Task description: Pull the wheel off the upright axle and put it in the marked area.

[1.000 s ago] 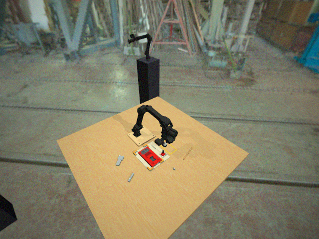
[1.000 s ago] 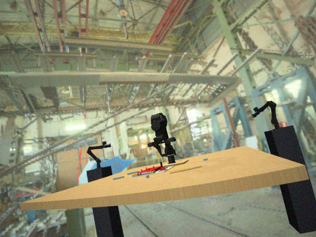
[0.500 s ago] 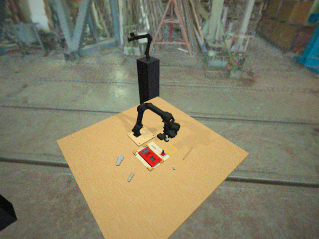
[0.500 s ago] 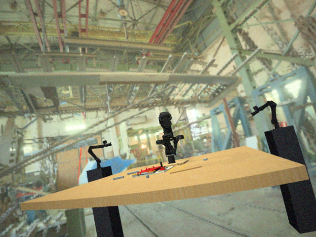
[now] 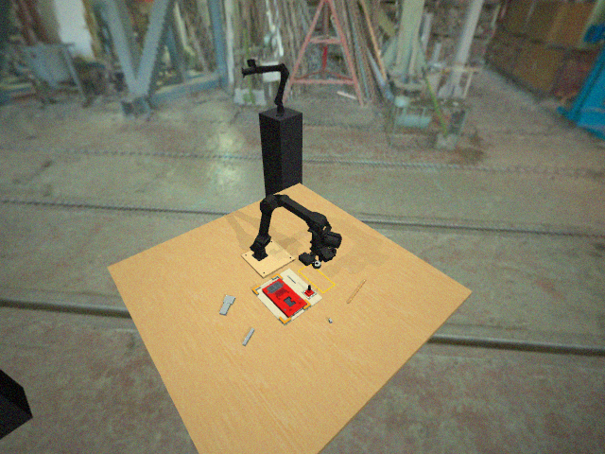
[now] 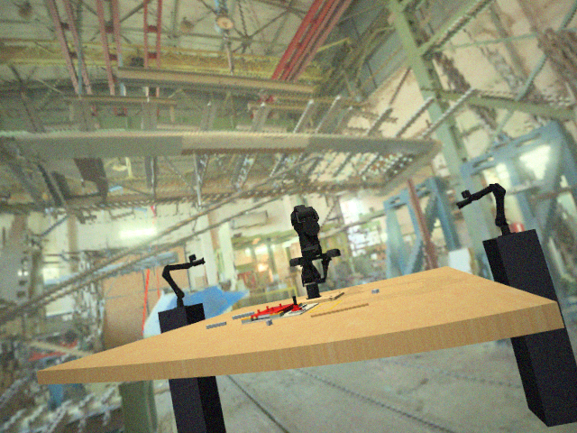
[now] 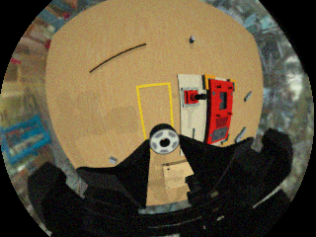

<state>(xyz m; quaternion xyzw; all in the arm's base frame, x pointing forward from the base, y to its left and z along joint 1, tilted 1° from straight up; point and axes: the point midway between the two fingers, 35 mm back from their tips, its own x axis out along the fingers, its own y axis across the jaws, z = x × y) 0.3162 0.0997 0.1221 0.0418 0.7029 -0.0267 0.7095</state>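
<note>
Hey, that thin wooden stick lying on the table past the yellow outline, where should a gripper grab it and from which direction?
Grip the stick near its middle, coming straight down from above with the fingers across its narrow width. It lies flat and long on the table, so only its two thin sides are open to the fingers.

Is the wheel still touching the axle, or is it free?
Apart. In the wrist view the wheel sits between the end effector fingers beside the yellow marked area, with bare board between it and the axle on its red base.

The small grey wheel [image 7: 164, 138] hangs clamped in the gripper [image 7: 164, 141], at the yellow-outlined marked area's [image 7: 156, 111] edge.
</note>
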